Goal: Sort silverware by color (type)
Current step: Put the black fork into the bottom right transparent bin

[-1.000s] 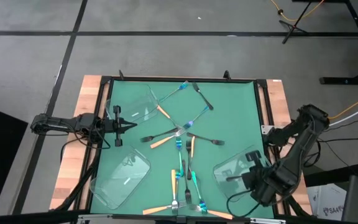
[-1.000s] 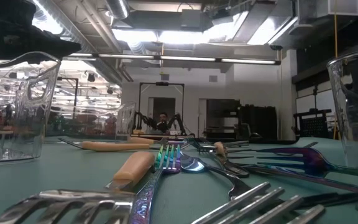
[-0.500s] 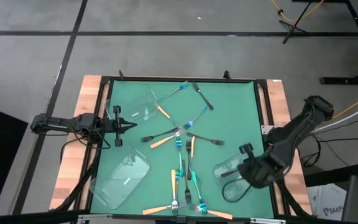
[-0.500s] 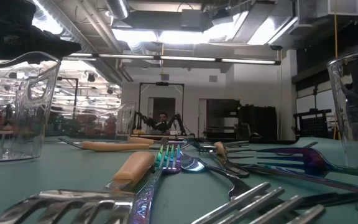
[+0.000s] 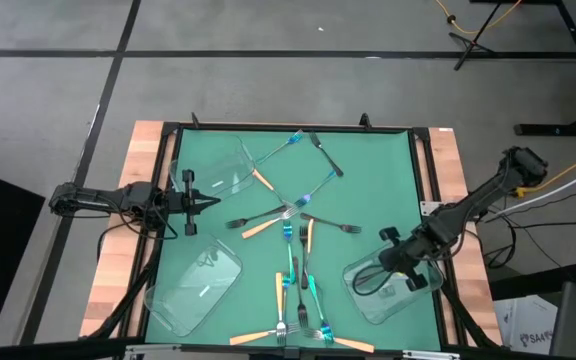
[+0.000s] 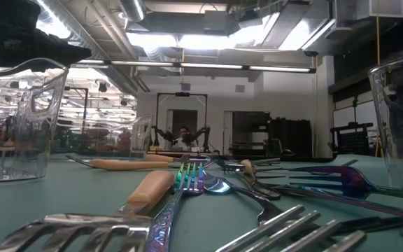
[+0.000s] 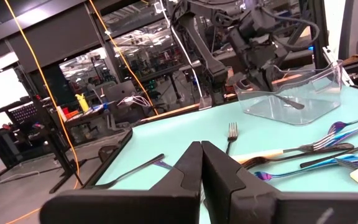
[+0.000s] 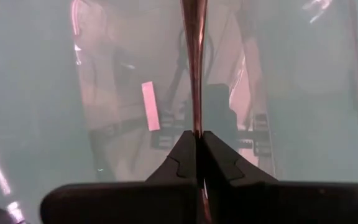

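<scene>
Forks (image 5: pixel 290 245) lie scattered mid-counter; your right tool (image 5: pixel 400 268), pressed together on a coppery utensil above a clear tray (image 5: pixel 368 300), should descend before spreading to release the utensil.

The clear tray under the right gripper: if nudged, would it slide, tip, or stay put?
The clear tray looks thin-walled and nearly empty, so it is probably light and would likely slide on the smooth green mat. Its low, broad shape makes tipping unlikely. The shut right gripper hangs over its rim, where a side nudge could shift it.
</scene>
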Available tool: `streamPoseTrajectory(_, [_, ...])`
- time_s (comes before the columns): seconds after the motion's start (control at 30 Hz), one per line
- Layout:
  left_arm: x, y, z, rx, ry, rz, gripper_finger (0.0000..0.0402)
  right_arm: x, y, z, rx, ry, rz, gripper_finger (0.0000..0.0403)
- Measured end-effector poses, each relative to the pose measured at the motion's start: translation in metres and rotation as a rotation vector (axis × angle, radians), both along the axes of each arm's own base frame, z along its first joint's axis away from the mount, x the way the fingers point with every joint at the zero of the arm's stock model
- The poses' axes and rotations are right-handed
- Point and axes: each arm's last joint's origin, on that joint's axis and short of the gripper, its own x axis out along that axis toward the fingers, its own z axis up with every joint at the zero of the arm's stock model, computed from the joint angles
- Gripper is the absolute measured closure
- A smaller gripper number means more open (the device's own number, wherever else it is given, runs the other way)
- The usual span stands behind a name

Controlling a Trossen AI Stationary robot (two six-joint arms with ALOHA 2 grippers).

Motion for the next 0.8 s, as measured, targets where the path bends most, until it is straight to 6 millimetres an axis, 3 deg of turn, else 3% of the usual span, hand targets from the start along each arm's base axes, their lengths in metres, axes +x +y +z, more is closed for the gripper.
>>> streamPoseTrajectory(0.47, [0.0, 0.0, 0.0, 0.0, 0.0, 0.0, 0.0401, -0.002, -0.005, -0.032, 0.023, -0.076, -0.001, 0.0403])
streamPoseTrajectory(0.8, [0.0, 0.0, 0.0, 0.0, 0.0, 0.0, 0.0401, -0.002, -0.008, -0.035, -0.051, -0.102, -0.038, 0.0402])
